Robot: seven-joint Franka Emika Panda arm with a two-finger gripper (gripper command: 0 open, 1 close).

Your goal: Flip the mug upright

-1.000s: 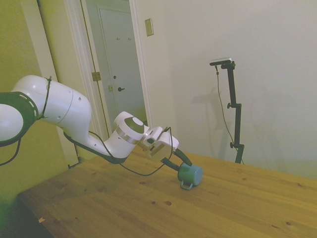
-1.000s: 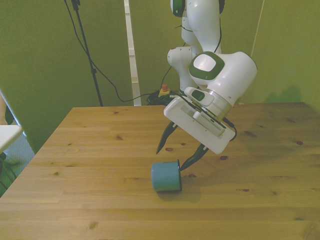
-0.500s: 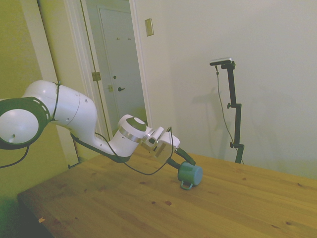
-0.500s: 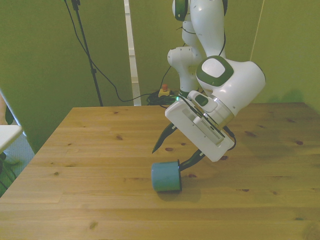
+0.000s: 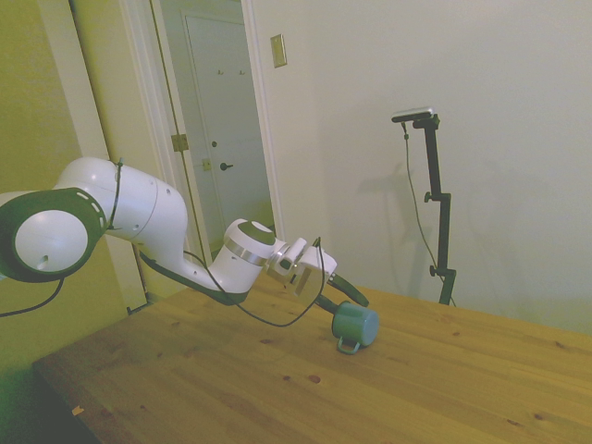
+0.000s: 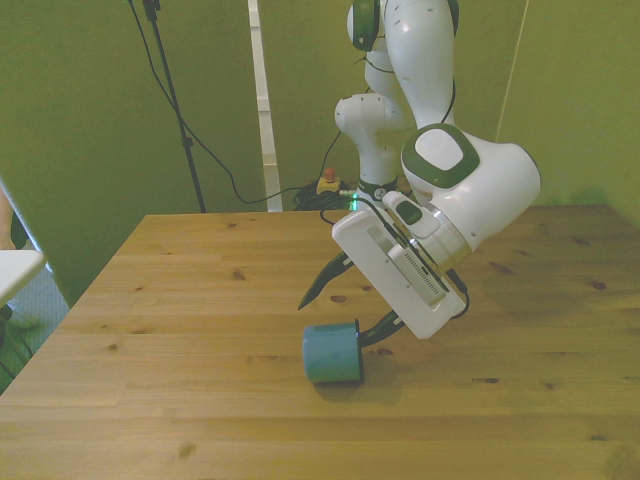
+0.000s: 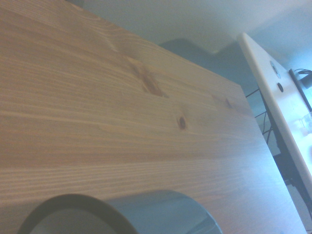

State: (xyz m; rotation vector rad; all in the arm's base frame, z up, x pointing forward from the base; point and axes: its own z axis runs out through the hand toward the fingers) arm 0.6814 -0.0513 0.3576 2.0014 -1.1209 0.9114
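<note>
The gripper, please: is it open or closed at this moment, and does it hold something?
Gripper: open and holding nothing. Its fingers stand spread apart just behind the mug, which lies on its side on the table.

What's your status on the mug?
Gripper open, fingers straddling the mug. Mug on its side on the table, not gripped. Nothing in the way.

Teal-blue mug [image 5: 356, 326] [image 6: 332, 353] [image 7: 146, 214]: small, cylindrical, lying on side on wooden table [image 6: 180, 300], near middle. Small loop handle beneath body, touching tabletop in side view. Closed base faces side camera. Wrist view shows rim and darker inside, blurred.
</note>
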